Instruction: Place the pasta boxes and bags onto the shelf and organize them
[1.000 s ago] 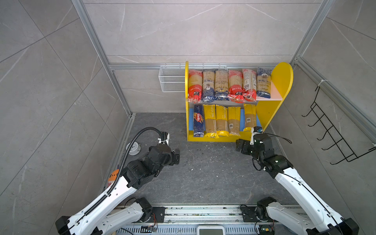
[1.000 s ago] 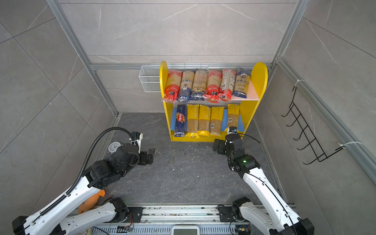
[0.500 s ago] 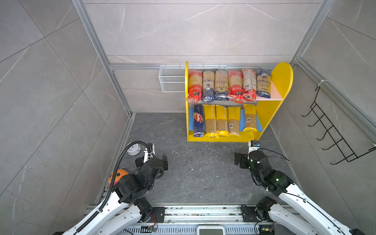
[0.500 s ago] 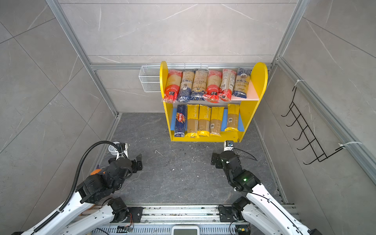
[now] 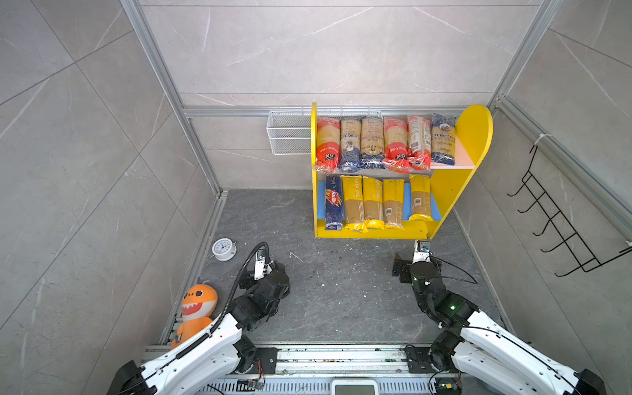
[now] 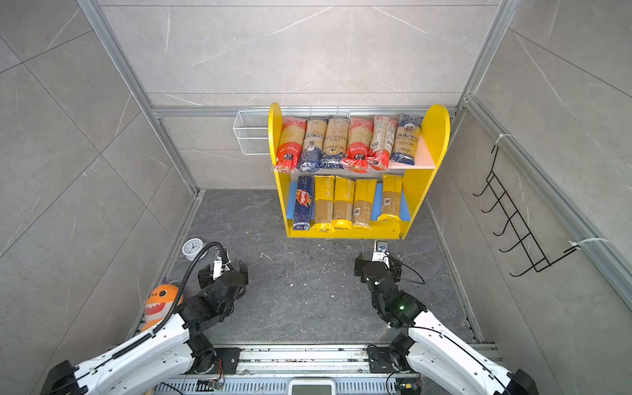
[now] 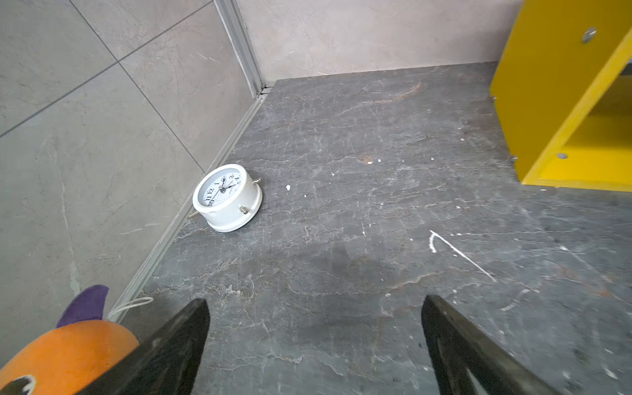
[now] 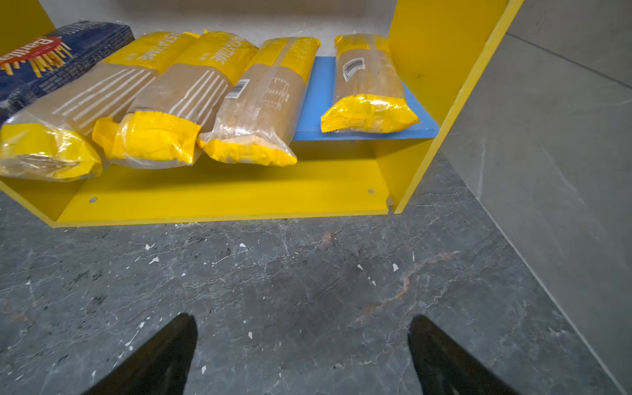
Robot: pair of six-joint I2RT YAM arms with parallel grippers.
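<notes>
The shelf point(image 5: 477, 136) has yellow side panels, a pink upper board point(image 5: 461, 155) and a blue lower board point(image 5: 406, 205). The red-ended bags point(image 5: 327, 143) and dark-blue-ended bags point(image 5: 349, 143) are see-through over tan pasta. The Barilla box point(image 5: 333, 201) is dark blue with a red logo. The yellow-ended bags point(image 5: 354, 203) carry white stripes. The counter point(image 5: 342, 290) is dark grey, veined and flecked white. The clock point(image 5: 223, 248) is white with black numerals. The plush toy point(image 5: 198, 304) is orange with a purple fin. The left tool point(image 7: 314, 301) and right tool point(image 8: 302, 318) are black.
</notes>
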